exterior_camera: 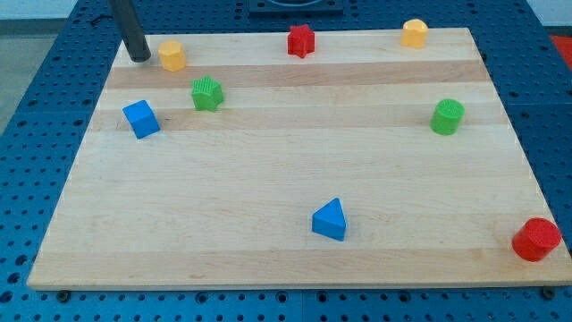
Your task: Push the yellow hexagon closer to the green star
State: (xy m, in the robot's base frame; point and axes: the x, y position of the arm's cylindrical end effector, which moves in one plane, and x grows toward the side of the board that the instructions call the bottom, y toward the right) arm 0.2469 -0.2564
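The yellow hexagon point(172, 55) sits near the board's top left corner. The green star point(206, 93) lies a short way below and to the right of it, with a small gap between them. My tip point(138, 59) rests on the board just left of the yellow hexagon, close to it but apart. The dark rod rises from the tip out of the view's top.
A blue cube point(141, 118) lies left of the green star. A red star point(302, 40) and another yellow block point(414, 33) sit along the top edge. A green cylinder point(448, 117) is at right, a blue triangle point(330, 220) at bottom centre, a red cylinder point(536, 239) at the bottom right corner.
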